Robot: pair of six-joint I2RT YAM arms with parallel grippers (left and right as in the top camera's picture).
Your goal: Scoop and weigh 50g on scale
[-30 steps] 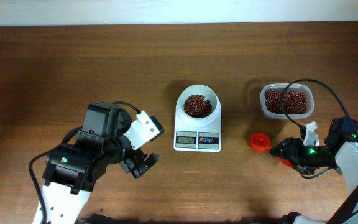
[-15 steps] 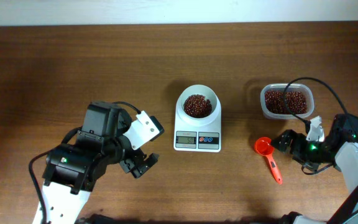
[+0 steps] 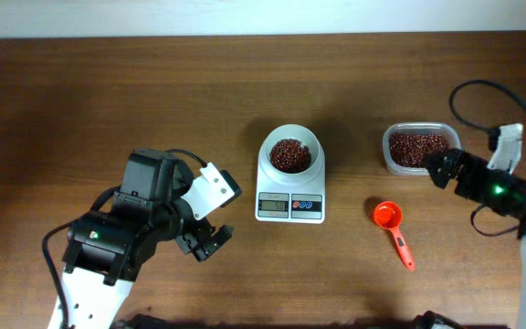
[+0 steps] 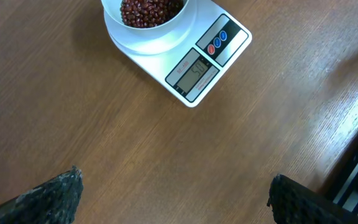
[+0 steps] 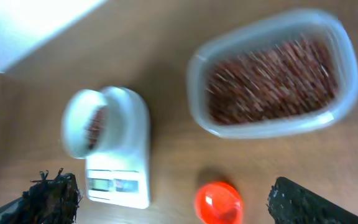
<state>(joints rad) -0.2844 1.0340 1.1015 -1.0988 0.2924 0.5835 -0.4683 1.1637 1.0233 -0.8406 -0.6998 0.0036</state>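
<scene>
The white scale (image 3: 290, 194) stands mid-table, its round bowl holding a heap of red-brown beans (image 3: 289, 154). A red scoop (image 3: 392, 227) lies free on the wood to the scale's right, cup up, handle pointing to the front right. My right gripper (image 3: 436, 170) hovers open and empty at the front edge of the clear tub (image 3: 419, 149). In the right wrist view the scoop (image 5: 218, 202) shows between my wide fingers, with the scale (image 5: 120, 177) to the left. My left gripper (image 3: 206, 241) is open and empty, left of the scale (image 4: 194, 65).
The clear tub (image 5: 272, 81) at the right holds more beans. A black cable (image 3: 482, 91) loops above the right arm. The left arm's body (image 3: 126, 228) fills the front left. Bare wood lies between the scale and the left gripper.
My right gripper has opened and let go of the scoop, which now lies on the table. The right arm has risen and pulled back toward the tub. The left arm has not moved.
</scene>
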